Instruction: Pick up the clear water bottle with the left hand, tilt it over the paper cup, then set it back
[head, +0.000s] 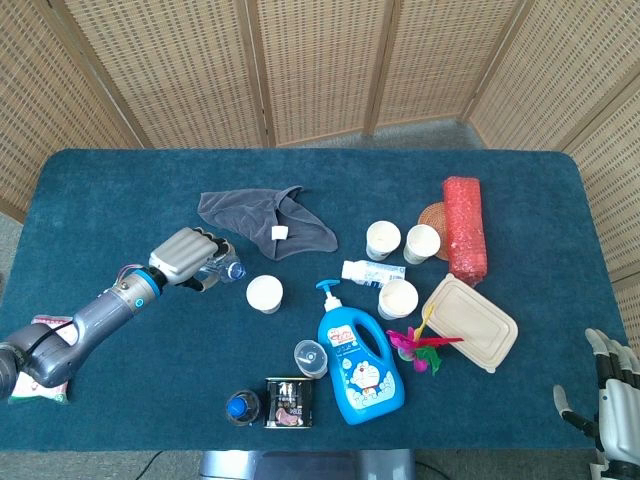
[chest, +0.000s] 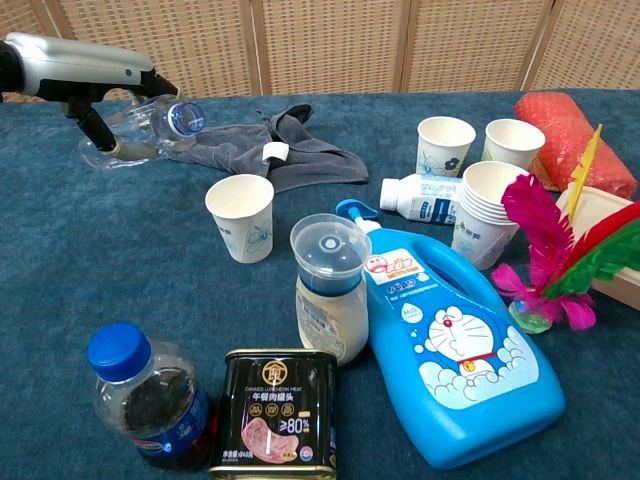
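Observation:
My left hand (head: 186, 256) (chest: 92, 82) grips the clear water bottle (head: 221, 271) (chest: 145, 128), lifted off the table and tipped almost level, its blue-ringed mouth (chest: 183, 119) pointing right. A white paper cup (head: 264, 293) (chest: 240, 215) stands upright just right of and below the mouth, a short gap away. My right hand (head: 612, 408) hangs at the table's lower right corner, fingers apart, holding nothing.
A grey cloth (head: 265, 220) lies behind the cup. Nearby stand a blue Doraemon detergent bottle (head: 356, 360), a lidded jar (head: 310, 358), a meat tin (head: 290, 402), a dark drink bottle (head: 241, 408), more paper cups (head: 400, 242), a takeaway box (head: 468, 322) and a red roll (head: 464, 226).

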